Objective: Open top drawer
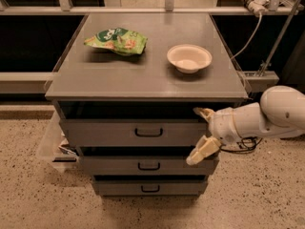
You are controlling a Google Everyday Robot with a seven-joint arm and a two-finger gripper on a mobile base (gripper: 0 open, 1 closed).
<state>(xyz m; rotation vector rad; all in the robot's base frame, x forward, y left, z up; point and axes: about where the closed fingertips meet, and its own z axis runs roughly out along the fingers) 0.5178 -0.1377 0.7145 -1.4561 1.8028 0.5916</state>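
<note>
The top drawer (105, 132) is the widest grey front under the cabinet top, with a small black loop handle (148, 132) at its centre. It sits closed, flush above two smaller drawer fronts (109, 165). My gripper (202, 133) is open in front of the top drawer's right end, right of the handle and apart from it. One cream finger (204, 112) points at the drawer's upper edge, the other (201, 151) hangs near the middle drawer. It holds nothing.
On the grey cabinet top (143, 75) lie a green snack bag (116, 40) at the back left and a cream bowl (189, 57) at the right. A clear bin (51, 144) stands on the speckled floor left of the cabinet. Cables and a rail run at the far right.
</note>
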